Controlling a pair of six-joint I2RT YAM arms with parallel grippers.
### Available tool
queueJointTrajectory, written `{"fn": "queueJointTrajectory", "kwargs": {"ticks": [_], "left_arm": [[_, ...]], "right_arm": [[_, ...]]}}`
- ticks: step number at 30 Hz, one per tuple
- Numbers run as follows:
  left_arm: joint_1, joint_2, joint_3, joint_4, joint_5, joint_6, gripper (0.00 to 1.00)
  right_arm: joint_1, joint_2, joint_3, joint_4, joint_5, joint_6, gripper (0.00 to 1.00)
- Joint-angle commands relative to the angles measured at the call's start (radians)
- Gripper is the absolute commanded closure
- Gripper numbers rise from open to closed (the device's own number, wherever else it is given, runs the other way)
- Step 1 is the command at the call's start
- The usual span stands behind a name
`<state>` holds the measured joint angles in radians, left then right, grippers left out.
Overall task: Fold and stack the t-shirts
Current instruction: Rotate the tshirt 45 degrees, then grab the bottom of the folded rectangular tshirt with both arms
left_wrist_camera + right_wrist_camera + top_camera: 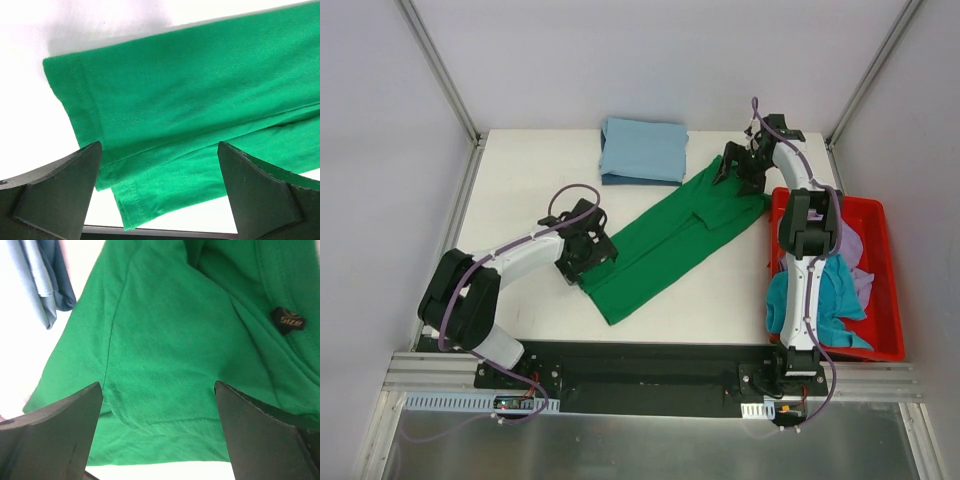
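A bright green cotton t-shirt [670, 238], folded lengthwise into a long band, is lying slantwise on the white table [520, 180]. Its collar end is touching or nearly touching the far left corner of the red plastic tub [882, 212], and its hem end is trailing away from the tub toward the arm bases. A folded light blue t-shirt [642, 150] is sitting farther from the tub, beyond the collar end. Crumpled teal [810, 300] and lilac [857, 265] t-shirts are waiting inside the tub.

The right gripper [738, 180] is hovering over the collar end beside the tub, its fingers spread wide and gripping nothing. In the right wrist view the cloth is bunching there around a small black size tag [287, 320]. The left gripper [592, 252] is poised at the hem end, well apart from the tub, equally wide open and empty, with the stitched hem lying between its fingers [60, 195].

I judge the next fold to be risky. The hem is showing offset layers, so a shallow pinch may be catching only the top one and letting the band fall open. At the collar end, the wrinkled cloth could be snagging on the tub's wall, and uneven lifting would be skewing the fold.
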<state>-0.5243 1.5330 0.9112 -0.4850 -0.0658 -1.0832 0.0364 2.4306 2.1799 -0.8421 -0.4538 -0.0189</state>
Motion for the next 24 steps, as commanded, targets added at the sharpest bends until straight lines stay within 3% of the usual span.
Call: {"fn": "queueJointTrajectory", "kwargs": {"ticks": [1,5,9,14,19,23,24], "left_arm": [[-0.006,-0.065,0.032,-0.035,-0.071,0.052,0.01],[0.007,-0.172,-0.023,-0.050,-0.153,0.088,0.01],[0.122,-0.243,-0.113,-0.049,-0.118,0.131,0.01],[0.195,-0.246,-0.182,0.028,-0.026,0.218,0.06],[0.225,-0.182,-0.210,0.108,-0.010,0.267,0.22],[0.236,-0.119,-0.221,0.183,0.064,0.279,0.35],[0.237,-0.100,-0.218,0.184,0.064,0.278,0.40]], "right_arm": [[0.040,-0.129,0.100,-0.069,0.087,-0.180,0.04],[0.124,-0.306,-0.001,-0.069,0.177,-0.263,0.04],[0.323,-0.597,-0.395,0.071,0.312,-0.268,0.04],[0.685,-0.853,-0.817,0.334,0.379,-0.167,0.04],[1.026,-0.861,-0.956,0.511,0.428,-0.087,0.04],[1.171,-0.750,-0.915,0.555,0.448,-0.090,0.01],[1.203,-0.716,-0.884,0.534,0.514,-0.096,0.05]]}}
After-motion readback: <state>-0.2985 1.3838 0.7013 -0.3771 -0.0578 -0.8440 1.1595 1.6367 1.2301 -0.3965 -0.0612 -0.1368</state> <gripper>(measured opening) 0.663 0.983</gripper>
